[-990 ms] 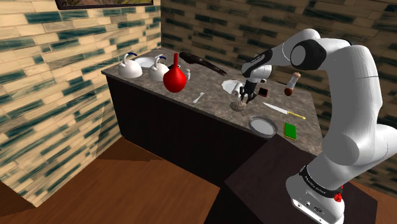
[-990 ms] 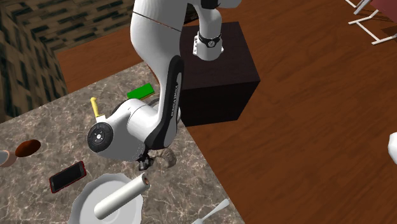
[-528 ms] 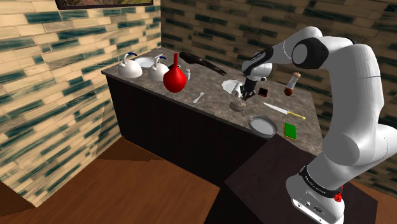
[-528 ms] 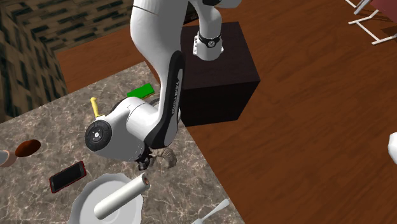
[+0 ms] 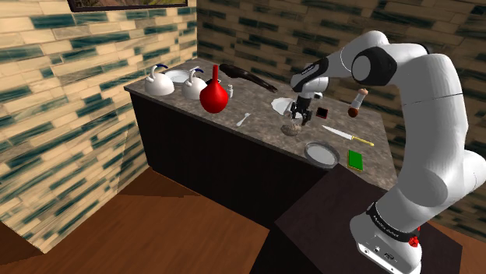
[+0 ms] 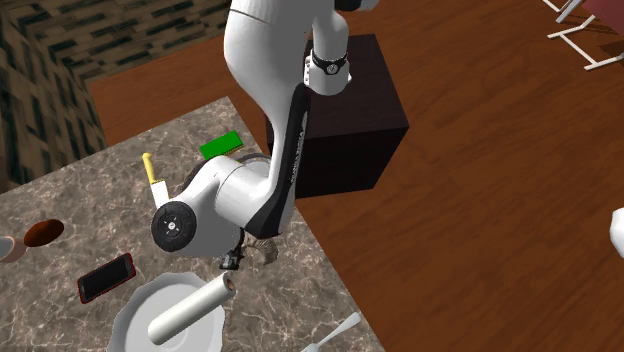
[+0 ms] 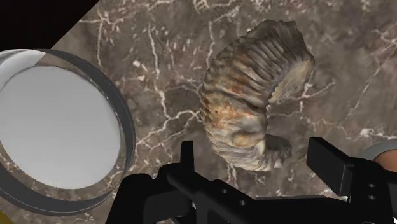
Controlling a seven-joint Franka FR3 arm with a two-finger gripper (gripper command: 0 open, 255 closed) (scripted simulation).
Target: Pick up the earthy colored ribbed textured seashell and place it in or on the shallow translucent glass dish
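Ribbed, curled seashell [image 7: 254, 95] — veined stone counter [image 7: 159, 57].

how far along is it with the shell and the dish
Nothing finished: the ribbed brown shell lies on the counter and the shallow dish is empty. In hand: the open pincer hangs over the shell, not gripping it. Left: grasp, lift, carry to the dish.

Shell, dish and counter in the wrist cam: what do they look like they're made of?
Seashell: matte, chalky brown-grey shell, going by the deep ribs and rusty patches.
Dish: probably smooth glass; its grey wall looks see-through and the base frosted white.
Counter: polished stone, likely marble, dark brown with white veins.
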